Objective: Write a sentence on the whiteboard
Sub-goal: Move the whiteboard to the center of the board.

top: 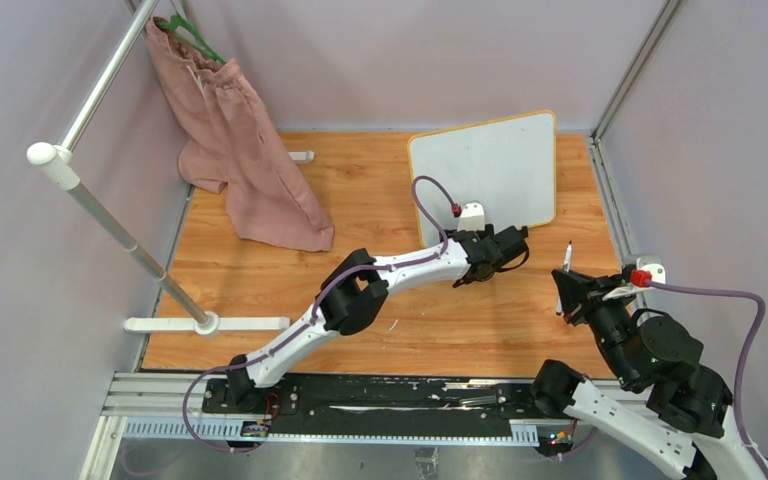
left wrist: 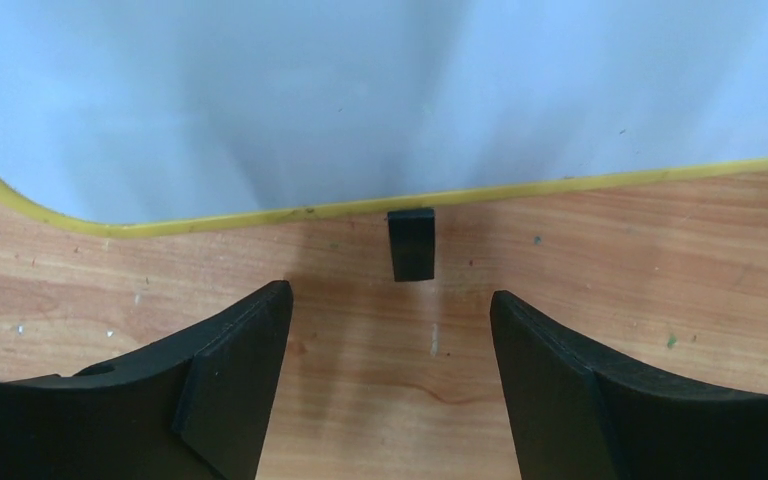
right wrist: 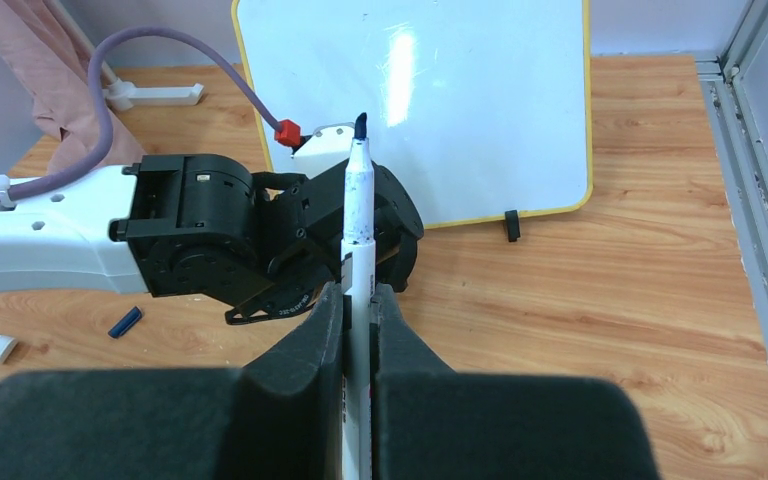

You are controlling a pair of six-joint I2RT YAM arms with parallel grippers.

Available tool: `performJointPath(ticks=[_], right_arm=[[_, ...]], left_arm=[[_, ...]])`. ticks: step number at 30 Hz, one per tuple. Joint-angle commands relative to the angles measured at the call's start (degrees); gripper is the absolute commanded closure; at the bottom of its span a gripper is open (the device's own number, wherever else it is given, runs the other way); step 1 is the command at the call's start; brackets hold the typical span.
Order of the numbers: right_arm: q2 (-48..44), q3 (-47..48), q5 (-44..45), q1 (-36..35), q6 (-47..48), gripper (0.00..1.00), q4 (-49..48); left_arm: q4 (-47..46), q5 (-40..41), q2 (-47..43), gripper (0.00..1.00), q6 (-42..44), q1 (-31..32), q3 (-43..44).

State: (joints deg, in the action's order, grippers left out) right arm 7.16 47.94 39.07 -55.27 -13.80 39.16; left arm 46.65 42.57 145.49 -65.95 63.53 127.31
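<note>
The whiteboard (top: pixel 485 170) with a yellow frame stands tilted at the back of the wooden table; its face shows no writing in any view. My left gripper (top: pixel 516 246) is open and empty, low at the board's bottom edge; in the left wrist view (left wrist: pixel 390 302) its jaws stand apart just in front of the board (left wrist: pixel 360 100) and one black foot (left wrist: pixel 412 244). My right gripper (right wrist: pixel 360 296) is shut on a white marker (right wrist: pixel 358 200), uncapped, dark blue tip up, to the right of the board (right wrist: pixel 460 100). The top view shows the marker (top: pixel 566 258) upright.
A pink cloth (top: pixel 250 160) hangs from a hanger on a white rack (top: pixel 110 215) at the left. A small blue cap (right wrist: pixel 125 322) lies on the table near the left arm. Metal frame rails (top: pixel 610 200) run along the right side.
</note>
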Motion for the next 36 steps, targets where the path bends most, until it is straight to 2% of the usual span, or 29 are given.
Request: performJointPath(ticks=[1,15,21,36], right_arm=[[-1.38,0.53,1.54,0.07,1.8,1.0,1.0],[-3.01,0.35,1.97,0.07,2.62,1.0,2.56],[-3.03,0.17,2.24,0.05,2.9,1.0,2.81],[-2.41,-0.21,2.24,0.07,2.45,1.0,2.86]], left_arm=[[0.9,5.42,2.57,0.23,1.29,0.12,4.53],[-1.39,7.12,3.99,0.36,3.26,-1.29,5.6],[-2.62,7.12,3.93,0.45,4.08,-1.96,5.25],[-5.55,7.69,2.07,0.63,5.78,-2.35,0.89]])
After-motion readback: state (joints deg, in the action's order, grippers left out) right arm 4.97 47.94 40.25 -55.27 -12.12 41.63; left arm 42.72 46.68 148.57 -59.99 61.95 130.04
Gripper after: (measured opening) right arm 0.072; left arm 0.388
